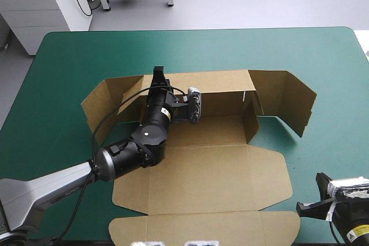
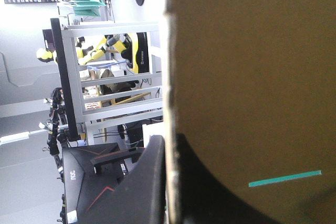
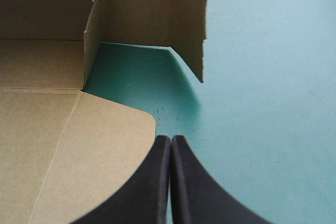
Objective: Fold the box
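The brown box (image 1: pixel 219 171) lies open in the middle of the teal-green table (image 1: pixel 69 56), lid flat toward the near edge and back wall (image 1: pixel 222 82) raised. My left gripper (image 1: pixel 158 76) is at the top edge of that back wall near its left end. In the left wrist view the board (image 2: pixel 252 77) runs between the black fingers (image 2: pixel 147 182), which are shut on it. My right gripper (image 1: pixel 304 206) rests low by the table's near right corner, clear of the box. In the right wrist view it (image 3: pixel 170 139) is shut and empty, just off the lid's rounded corner (image 3: pixel 68 145).
The box's right side flap (image 1: pixel 288 99) stands upright and angled out; in the right wrist view it (image 3: pixel 186 19) is ahead of the gripper. The left flap (image 1: pixel 104 105) leans outward. Bare cover (image 3: pixel 262 77) lies to the right of the box.
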Tool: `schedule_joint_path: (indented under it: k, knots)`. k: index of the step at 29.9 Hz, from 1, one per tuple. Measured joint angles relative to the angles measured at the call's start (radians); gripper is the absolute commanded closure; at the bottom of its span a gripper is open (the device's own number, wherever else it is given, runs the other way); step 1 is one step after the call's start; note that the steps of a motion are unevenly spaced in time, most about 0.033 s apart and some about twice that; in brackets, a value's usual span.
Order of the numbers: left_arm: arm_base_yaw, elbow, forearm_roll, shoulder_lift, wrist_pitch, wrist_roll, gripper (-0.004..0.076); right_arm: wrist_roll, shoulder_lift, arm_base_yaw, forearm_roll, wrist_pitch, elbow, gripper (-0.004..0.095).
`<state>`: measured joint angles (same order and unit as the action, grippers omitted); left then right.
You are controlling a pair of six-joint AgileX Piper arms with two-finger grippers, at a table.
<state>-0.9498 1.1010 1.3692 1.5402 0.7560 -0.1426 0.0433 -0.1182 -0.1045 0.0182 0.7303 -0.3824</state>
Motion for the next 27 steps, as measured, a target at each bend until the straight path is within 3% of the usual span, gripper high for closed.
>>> schedule_joint_path:
  k: [8,12,27]
  knots:
    - [-0.02,-0.009,0.021,-0.001,0.019,-0.052,0.0732,0.01,-0.008,0.0,-0.037,-0.029,-0.007,0.0928]
    - [-0.03,-0.009,0.019,-0.001,0.023,-0.053,0.0732,0.031,-0.112,0.0,-0.058,-0.013,-0.092,0.0928]
    - [-0.03,-0.009,0.018,-0.001,0.023,-0.054,0.0732,-0.062,-0.943,0.0,-0.082,0.222,-0.901,0.0928]
